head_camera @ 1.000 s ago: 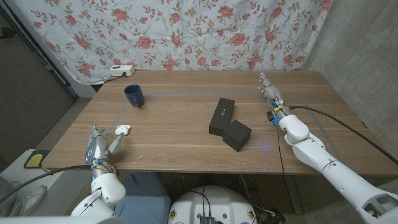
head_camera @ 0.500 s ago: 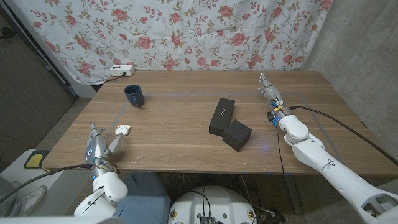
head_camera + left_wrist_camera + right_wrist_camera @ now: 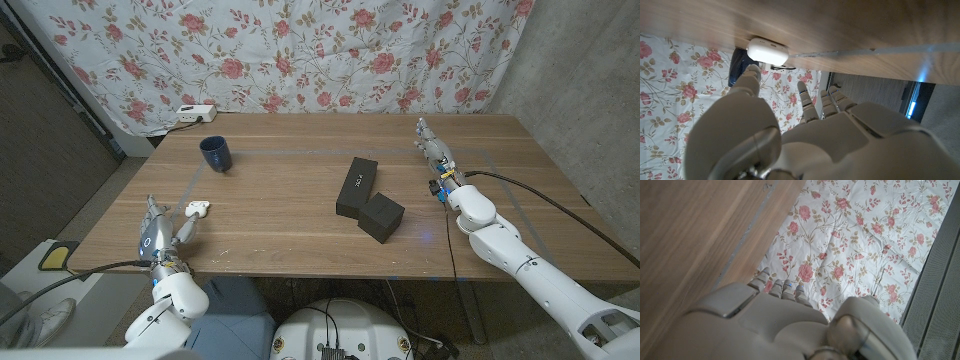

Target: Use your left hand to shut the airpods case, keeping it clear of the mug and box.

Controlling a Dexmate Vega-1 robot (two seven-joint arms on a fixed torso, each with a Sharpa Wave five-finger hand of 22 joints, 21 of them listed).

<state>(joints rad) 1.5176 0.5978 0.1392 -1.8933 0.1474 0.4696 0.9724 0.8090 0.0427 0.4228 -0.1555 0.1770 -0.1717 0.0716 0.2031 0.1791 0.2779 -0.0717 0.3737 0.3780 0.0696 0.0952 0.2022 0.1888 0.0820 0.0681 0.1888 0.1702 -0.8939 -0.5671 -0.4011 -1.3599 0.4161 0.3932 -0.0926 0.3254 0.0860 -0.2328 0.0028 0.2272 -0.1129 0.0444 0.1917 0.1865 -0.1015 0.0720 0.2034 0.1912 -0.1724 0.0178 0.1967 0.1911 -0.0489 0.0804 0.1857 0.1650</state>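
The white airpods case lies on the wooden table near its left front, and it also shows close up as the airpods case. My left hand stands just short of it near the front edge, fingers apart and holding nothing; its fingertips reach toward the case without touching it. The dark blue mug stands farther back on the left. Two black boxes sit at mid table. My right hand waits at the far right, fingers straight, holding nothing.
A white power strip lies at the back left edge by the flowered curtain. Bare table stretches between the case and the black boxes. A cable runs across the table's right side.
My left arm has shifted slightly to the right at the front edge; the hand stays near the case. The case, mug, boxes and right hand have not moved.
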